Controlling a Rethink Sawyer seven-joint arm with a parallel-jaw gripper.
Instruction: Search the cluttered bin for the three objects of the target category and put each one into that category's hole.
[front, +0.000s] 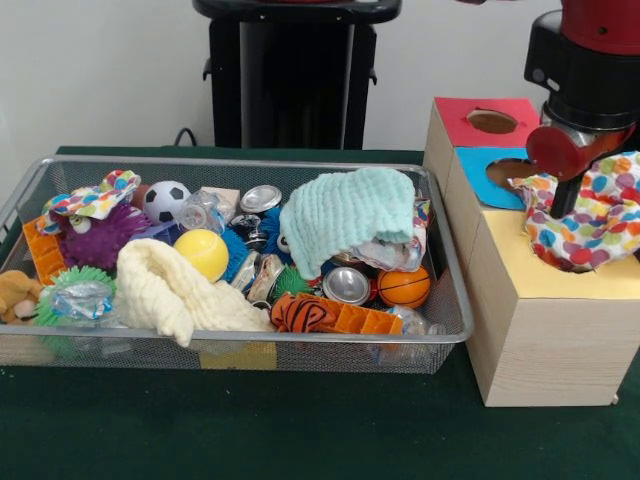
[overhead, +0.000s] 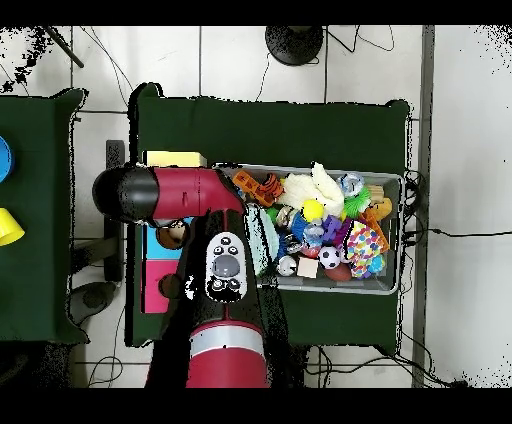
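Observation:
My gripper (front: 567, 203) hangs over the wooden box (front: 540, 340) at the right, shut on a polka-dot cloth (front: 592, 225). The cloth droops over the box's yellow top (front: 590, 283), just beside the hole in the blue panel (front: 507, 170). Behind that is the red panel's hole (front: 492, 121). In the wire bin (front: 440, 335) lie a mint green cloth (front: 345, 212), a cream cloth (front: 172, 287) and another polka-dot cloth (front: 92, 200). From overhead the arm (overhead: 200, 195) hides the gripper and most of the box; the blue panel (overhead: 157, 243) shows beside it.
The bin (overhead: 392, 182) also holds a soccer ball (front: 165, 199), a yellow ball (front: 202, 252), a small basketball (front: 404, 288), crushed cans (front: 347, 285), a purple spiky toy (front: 100, 238) and an orange tiger-striped toy (front: 305, 315). Green cloth covers the table (front: 300, 430).

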